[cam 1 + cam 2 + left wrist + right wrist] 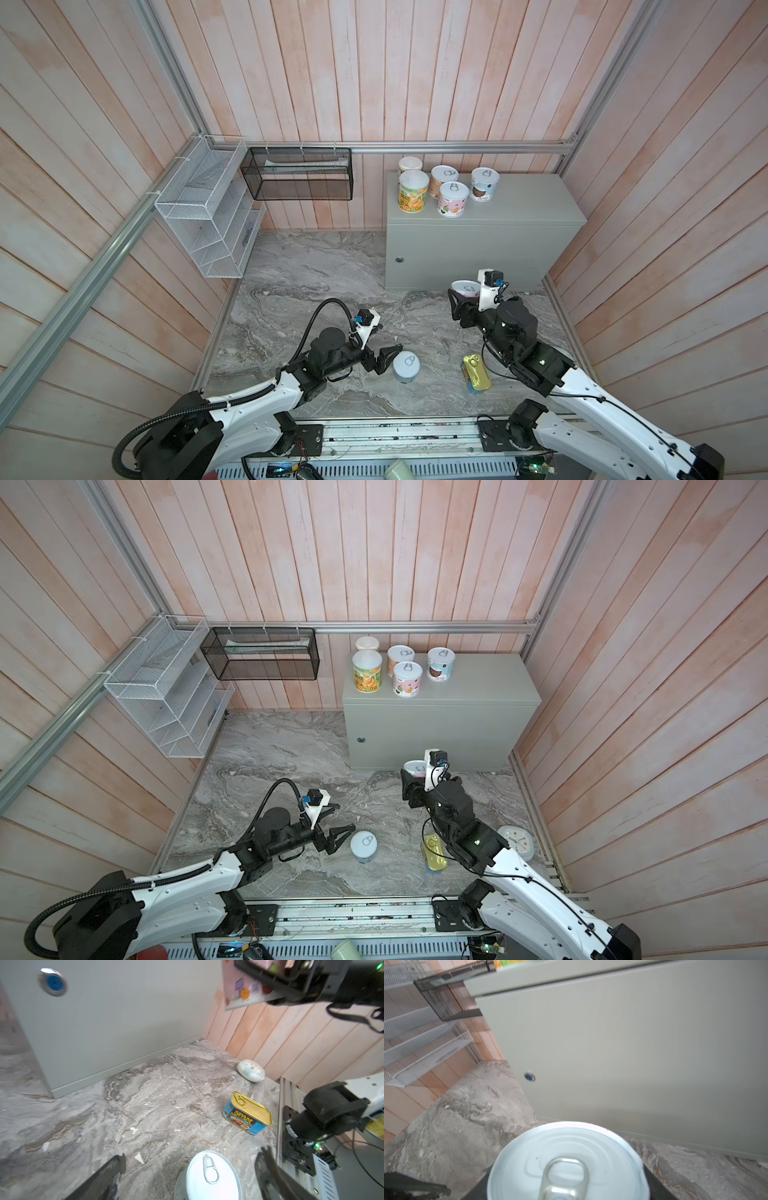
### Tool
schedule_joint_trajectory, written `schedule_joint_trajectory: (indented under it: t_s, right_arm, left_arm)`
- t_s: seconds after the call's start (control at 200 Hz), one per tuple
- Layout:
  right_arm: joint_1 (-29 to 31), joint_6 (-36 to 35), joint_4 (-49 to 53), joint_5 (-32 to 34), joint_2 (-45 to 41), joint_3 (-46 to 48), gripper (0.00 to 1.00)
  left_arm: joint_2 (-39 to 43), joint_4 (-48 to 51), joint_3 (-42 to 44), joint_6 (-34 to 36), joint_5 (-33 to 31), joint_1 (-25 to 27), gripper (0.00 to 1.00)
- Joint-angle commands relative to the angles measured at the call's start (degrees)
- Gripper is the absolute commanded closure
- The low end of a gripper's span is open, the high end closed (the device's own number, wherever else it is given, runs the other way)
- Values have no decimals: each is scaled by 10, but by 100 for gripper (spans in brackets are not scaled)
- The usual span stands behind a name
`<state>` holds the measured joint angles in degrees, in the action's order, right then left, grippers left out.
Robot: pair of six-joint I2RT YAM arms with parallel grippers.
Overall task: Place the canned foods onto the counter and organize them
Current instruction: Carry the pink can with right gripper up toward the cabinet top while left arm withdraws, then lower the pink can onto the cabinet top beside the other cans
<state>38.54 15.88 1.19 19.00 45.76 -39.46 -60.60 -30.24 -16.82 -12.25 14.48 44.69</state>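
**Right arm holds a can at the box; left arm hovers by another**

The left end effector [390, 358] has its fingers spread wide and grips nothing. A grey can [406, 365] stands upright on the tabletop [316, 266] just ahead of its fingertips, not touching them. Further to its right, a gold tin [477, 371] sits lid up.

The right end effector [468, 296] is clamped on a pink can [463, 286], held upright and clear of the tabletop. The box [519, 216] stands just beyond it, and the can hangs below the box's top. Up on that top, beyond and to the left of this end effector, stand five cans [453, 198], close together. The rest of the top is bare.

The step in hand looks like delivering the sixth can. The next move calls for a lift above the box's edge, then setting the can down on the bare part without knocking its neighbours.

Counted: eight cans in all.
- Five are on the box: two with white lids and three with pull-tabs.
- One is held.
- Two are on the tabletop.

There are also one clock [515, 840] and two wire racks [203, 208] on the wall.
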Motion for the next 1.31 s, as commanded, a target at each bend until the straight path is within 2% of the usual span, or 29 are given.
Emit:
schedule_joint_trajectory:
  t_s: [0.0,0.575,0.88,1.3]
  right_arm:
    - [-28,-19,6,-8,10,-74,39]
    - [-132,-95,27,-96,124,-341,38]
    - [-176,-126,3,-135,207,-416,37]
    - [-242,-113,-28,-201,299,-464,37]
  left_arm:
    - [11,-9,-1,5,-50,0,0]
    - [-2,29,-15,-26,-119,1,0]
    - [-5,32,-17,-28,-125,1,0]
    - [-25,48,-27,-37,-152,2,0]
